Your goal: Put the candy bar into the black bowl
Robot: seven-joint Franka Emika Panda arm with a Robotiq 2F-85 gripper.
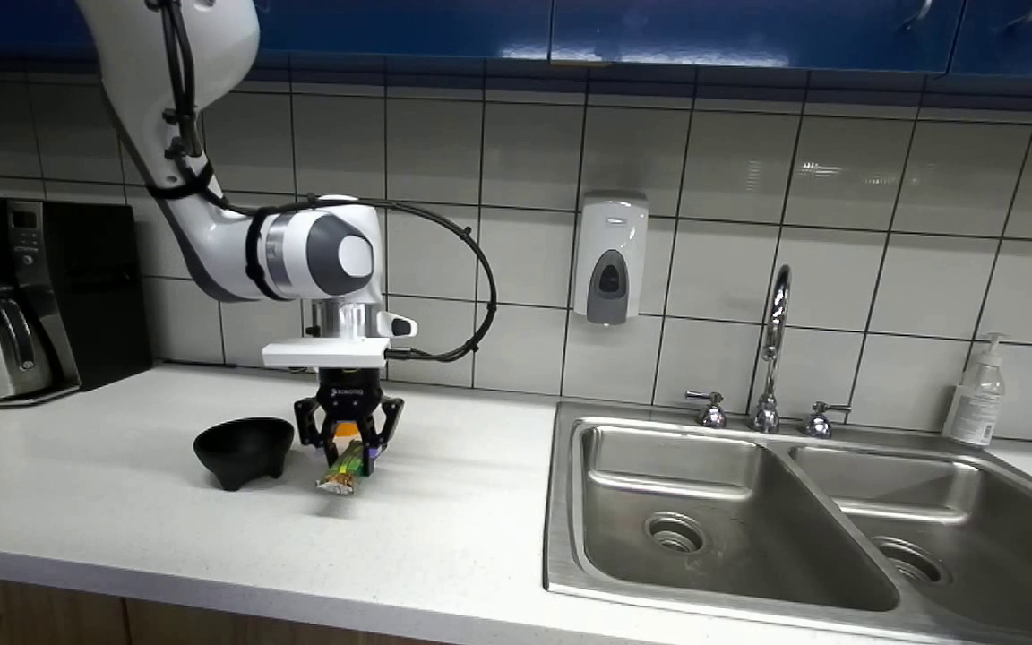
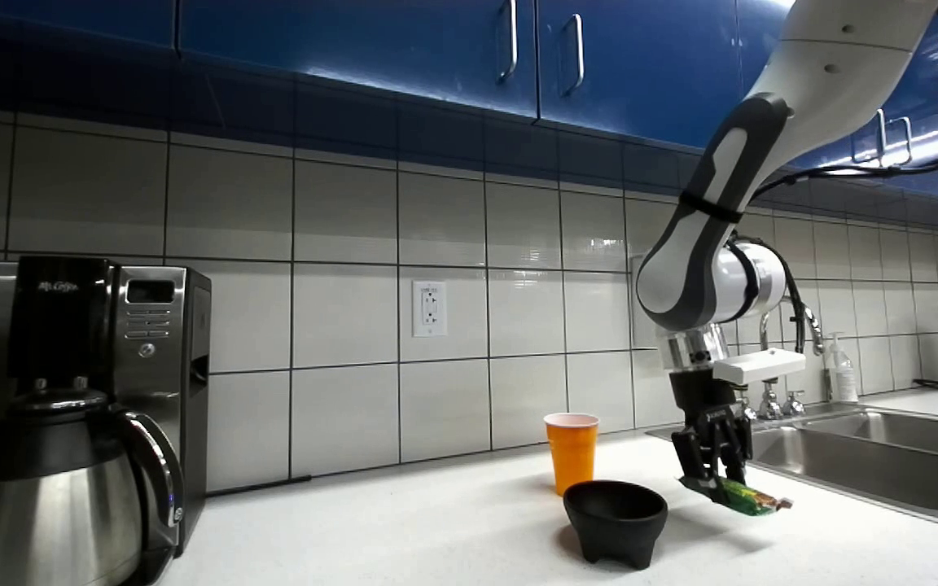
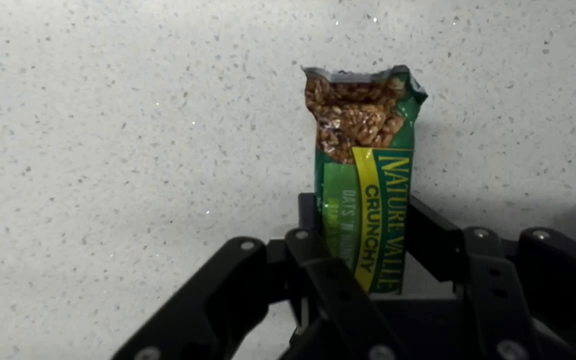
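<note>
Hanging just above the speckled table (image 3: 118, 175), a Nature Valley Crunchy granola bar (image 3: 363, 185) is held firmly between the jaws, which point downward and press on its two long sides. In the wrist view it lies right of centre, its length running nearly from top to bottom of the frame. The wrapper is dark green, with a lighter green panel on the left and a curved yellow band carrying "CRUNCHY"; the brand name runs sideways along the right edge. A picture of brown granola covers the upper end, which finishes in a crumpled, silvery crimp with a folded green corner. The lower end is hidden by the jaws.

In both exterior views the bar is near the black bowl (image 2: 615, 533), to its right and apart from it. The bowl stands upright on short feet; in an exterior view an orange cup (image 2: 573, 456) shows behind it, with a Mr. Coffee coffee maker (image 2: 151, 342) at the left. A steel double sink (image 1: 563, 502) takes up the lower right in an exterior view.
</note>
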